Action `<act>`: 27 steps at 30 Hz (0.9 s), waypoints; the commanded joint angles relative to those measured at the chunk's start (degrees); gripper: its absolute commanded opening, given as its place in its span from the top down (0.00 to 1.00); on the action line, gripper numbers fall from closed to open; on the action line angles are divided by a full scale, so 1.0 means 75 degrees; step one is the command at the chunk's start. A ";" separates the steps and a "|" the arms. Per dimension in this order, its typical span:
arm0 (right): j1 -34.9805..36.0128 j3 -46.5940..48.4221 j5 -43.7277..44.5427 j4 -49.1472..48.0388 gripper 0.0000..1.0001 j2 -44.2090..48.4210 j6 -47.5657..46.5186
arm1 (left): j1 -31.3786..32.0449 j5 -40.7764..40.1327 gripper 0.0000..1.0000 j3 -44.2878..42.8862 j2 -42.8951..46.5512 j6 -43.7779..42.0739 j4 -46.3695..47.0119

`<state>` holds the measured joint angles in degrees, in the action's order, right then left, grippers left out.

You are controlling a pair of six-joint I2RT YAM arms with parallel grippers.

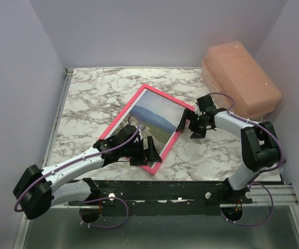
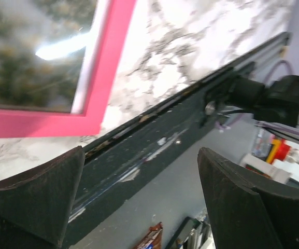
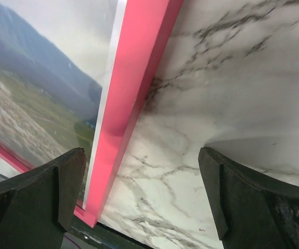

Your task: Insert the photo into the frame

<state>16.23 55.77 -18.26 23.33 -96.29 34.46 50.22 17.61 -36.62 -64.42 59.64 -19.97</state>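
Between my arms | frame (image 3: pixel 136 78), photo (image 1: pixel 152 119) inside, slants near-left to far-right | left gripper (image 2: pixel 140 153) released off near corner | right gripper (image 3: pixel 141 151) released beside long edge

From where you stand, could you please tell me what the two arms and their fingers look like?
The left arm and right arm have white links and bulky black joints. A thin purple cable loops along each. The fingers are matte black, broad, curved wedges.
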 commanded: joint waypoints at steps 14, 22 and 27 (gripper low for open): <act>0.1385 -0.0211 0.1326 -0.0067 0.37 -0.0636 0.0746 | -0.2615 0.1768 0.08 0.0609 0.2050 -0.0988 -0.0082; 0.1446 -0.0135 0.2071 0.0191 0.60 -0.0941 0.0387 | -0.3163 0.1974 0.08 0.0587 0.2272 -0.1255 -0.0345; 0.1444 0.0004 0.2735 0.0555 0.89 -0.0862 0.0014 | -0.3452 0.1992 0.08 0.0558 0.2230 -0.1379 -0.0578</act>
<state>26.63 56.97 -10.39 22.68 -99.39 40.73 26.13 30.65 -32.08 -48.16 51.40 -21.78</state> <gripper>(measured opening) 0.217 0.918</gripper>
